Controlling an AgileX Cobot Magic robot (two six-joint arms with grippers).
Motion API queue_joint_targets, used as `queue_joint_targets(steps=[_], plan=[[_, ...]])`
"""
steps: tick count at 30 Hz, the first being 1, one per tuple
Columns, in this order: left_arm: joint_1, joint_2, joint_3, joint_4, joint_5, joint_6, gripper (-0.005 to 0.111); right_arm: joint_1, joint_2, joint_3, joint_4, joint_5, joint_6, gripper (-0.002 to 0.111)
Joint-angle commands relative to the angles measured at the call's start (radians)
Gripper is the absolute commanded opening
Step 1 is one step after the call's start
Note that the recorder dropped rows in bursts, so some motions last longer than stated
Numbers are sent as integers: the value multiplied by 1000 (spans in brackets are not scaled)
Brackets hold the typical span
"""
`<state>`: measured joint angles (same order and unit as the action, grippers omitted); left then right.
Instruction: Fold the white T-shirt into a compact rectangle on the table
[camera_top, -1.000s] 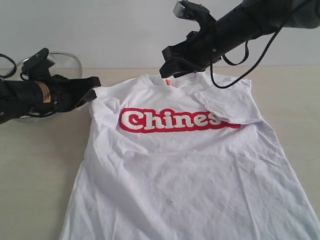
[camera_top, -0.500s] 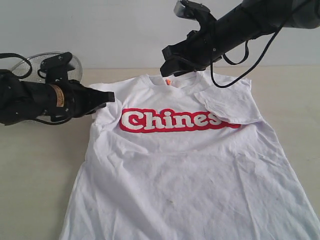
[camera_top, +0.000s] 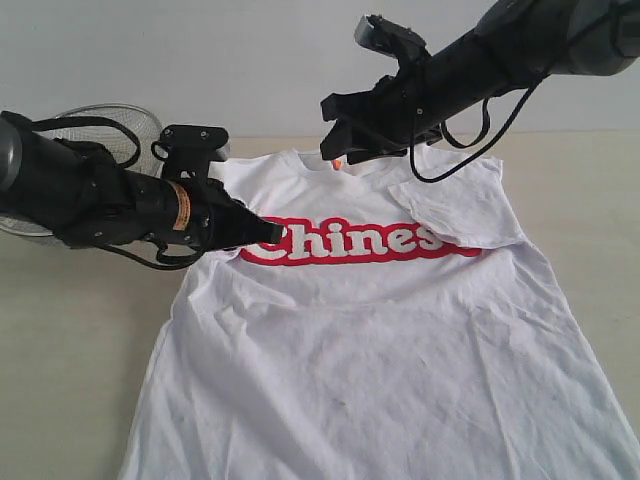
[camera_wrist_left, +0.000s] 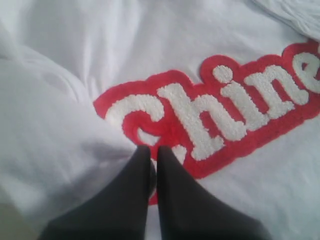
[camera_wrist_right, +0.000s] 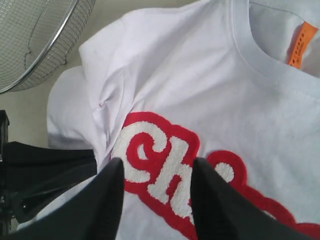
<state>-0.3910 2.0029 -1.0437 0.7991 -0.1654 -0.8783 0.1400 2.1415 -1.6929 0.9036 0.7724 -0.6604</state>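
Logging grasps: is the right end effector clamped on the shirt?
No, the right end effector hangs open above the white T-shirt, fingers apart and gripping nothing.

Bright, flat, diffuse light with no glare; the white T-shirt (camera_top: 380, 330) is nearly washed out, its wrinkles low in contrast, and only faint soft shadows fall on the table (camera_top: 70, 340). Left wrist view is soft overall, with the left gripper (camera_wrist_left: 152, 155) a blurred dark mass. Right wrist view is sharper, but the right gripper (camera_wrist_right: 157, 165) is out of focus near the lens.
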Motion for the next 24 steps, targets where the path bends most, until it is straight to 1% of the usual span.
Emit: queue_joint_targets(steps=[1,2,4,7,8,11,15,16,17,18,20,21,24], plan=[[-13,59,-4,9,-29,5,4,0,-2,-4,36,22,2,39],[-22,79,-4,56,-41,5,4,0,-2,-4,36,17,2,39],[-41,85,-7,45,-52,3,4,0,-2,-4,36,17,-2,39],[-38,85,-44,26,-136,-77,4,0,-2,-4,36,13,-2,39],[-38,85,-57,26,-143,-84,4,0,-2,-4,36,13,-2,39],[-38,85,-77,26,-105,-85,4,0,-2,-4,36,13,-2,39],[-38,82,-77,26,-104,-90,4,0,-2,-4,36,36,-38,39],[-38,75,-77,26,-90,-105,4,0,-2,-4,36,40,-54,39],[-38,61,-77,26,-48,-118,4,0,-2,-4,36,42,-66,39],[-34,36,-77,26,30,-120,4,0,-2,-4,34,46,-81,39],[-10,-34,-60,26,119,-149,4,0,-2,-4,34,46,-81,39],[3,-58,-43,26,117,-161,4,0,-2,-4,38,45,-81,39],[66,-157,16,26,55,-199,4,0,-2,-4,52,62,-83,38]])
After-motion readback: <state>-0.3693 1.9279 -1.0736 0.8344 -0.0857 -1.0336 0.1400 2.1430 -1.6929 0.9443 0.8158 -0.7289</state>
